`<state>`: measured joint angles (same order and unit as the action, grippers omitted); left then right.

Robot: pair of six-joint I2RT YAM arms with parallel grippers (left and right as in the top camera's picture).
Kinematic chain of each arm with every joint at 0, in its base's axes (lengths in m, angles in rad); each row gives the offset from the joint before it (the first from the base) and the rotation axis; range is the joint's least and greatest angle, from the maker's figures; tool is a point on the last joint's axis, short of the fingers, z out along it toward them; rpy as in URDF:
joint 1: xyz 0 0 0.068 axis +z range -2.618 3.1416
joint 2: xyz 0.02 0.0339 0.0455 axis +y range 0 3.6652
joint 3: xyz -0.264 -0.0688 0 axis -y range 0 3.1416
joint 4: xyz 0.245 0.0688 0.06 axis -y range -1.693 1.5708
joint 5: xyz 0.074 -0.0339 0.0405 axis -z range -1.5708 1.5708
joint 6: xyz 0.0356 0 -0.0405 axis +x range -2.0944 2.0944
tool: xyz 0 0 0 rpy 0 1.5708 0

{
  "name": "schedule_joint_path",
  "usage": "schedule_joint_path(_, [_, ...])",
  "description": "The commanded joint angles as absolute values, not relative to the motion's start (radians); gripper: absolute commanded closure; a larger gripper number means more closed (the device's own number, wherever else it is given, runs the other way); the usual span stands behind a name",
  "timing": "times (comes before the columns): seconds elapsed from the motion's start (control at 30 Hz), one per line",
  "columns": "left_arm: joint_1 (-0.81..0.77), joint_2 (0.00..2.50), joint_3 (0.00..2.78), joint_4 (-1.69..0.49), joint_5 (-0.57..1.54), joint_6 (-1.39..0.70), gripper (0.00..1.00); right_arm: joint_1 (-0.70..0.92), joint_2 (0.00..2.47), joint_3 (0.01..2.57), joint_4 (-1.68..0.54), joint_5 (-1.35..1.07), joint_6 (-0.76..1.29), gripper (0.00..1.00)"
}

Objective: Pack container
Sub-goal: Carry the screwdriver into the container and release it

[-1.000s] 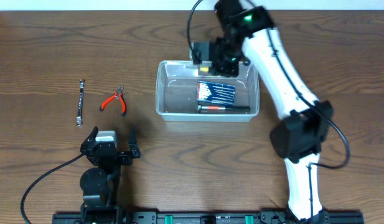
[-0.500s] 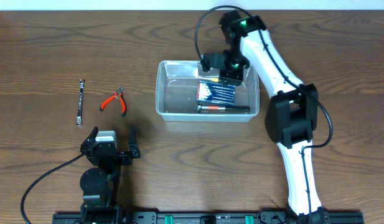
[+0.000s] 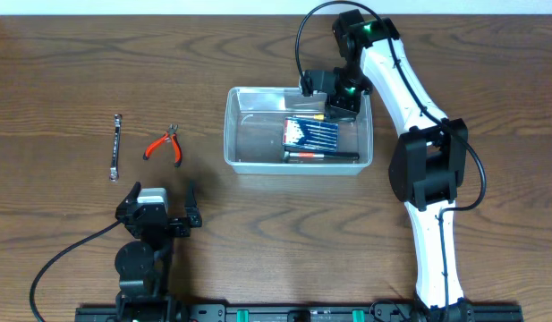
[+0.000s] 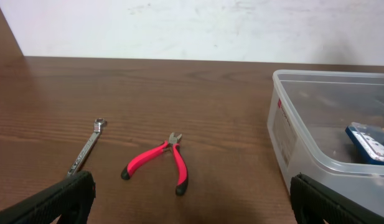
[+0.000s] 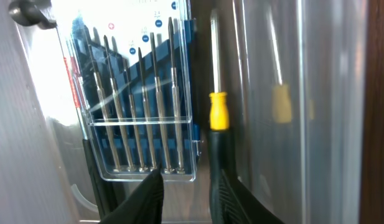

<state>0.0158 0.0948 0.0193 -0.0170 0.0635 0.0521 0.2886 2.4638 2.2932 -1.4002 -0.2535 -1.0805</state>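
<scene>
The clear plastic container (image 3: 240, 125) stands mid-table; its wall also shows in the left wrist view (image 4: 304, 146). Inside lie a blue case of small screwdrivers (image 3: 309, 132), also in the right wrist view (image 5: 135, 93), and a red-and-black tool (image 3: 320, 156). A screwdriver with a yellow-and-black handle (image 5: 218, 115) lies along the container's back right wall. My right gripper (image 3: 334, 97) hangs over that corner; its fingers (image 5: 185, 199) are apart, the screwdriver's black handle beside the right finger. My left gripper (image 3: 159, 215) rests open and empty near the front edge, its fingers (image 4: 192, 208) wide apart.
Red-handled pliers (image 3: 164, 145) and a small silver wrench (image 3: 115, 146) lie on the wooden table left of the container; both show ahead of the left gripper, pliers (image 4: 160, 163) and wrench (image 4: 86, 149). A white wall runs behind the table.
My right gripper moved right and down into the container's back right corner; the yellow-handled screwdriver now shows lying there. The left arm has not moved.
</scene>
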Motion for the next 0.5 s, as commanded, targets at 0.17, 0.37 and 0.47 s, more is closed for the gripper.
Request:
schedule_joint_path(0.17, [0.016, 0.096, 0.005, -0.041, 0.063, 0.047, 0.02, 0.362, 2.315, 2.294, -1.402, -0.288, -1.054, 0.66])
schedule_joint_path(0.37, [0.016, 0.097, 0.059, -0.087, 0.063, -0.129, 0.02, 0.356, 2.055, 2.303, -1.38, -0.242, -0.965, 0.31])
schedule_joint_path(0.47, [0.016, 0.124, 0.224, -0.213, 0.063, -0.216, 0.02, 0.273, 1.954, 2.303, -1.352, -0.21, -0.802, 0.01])
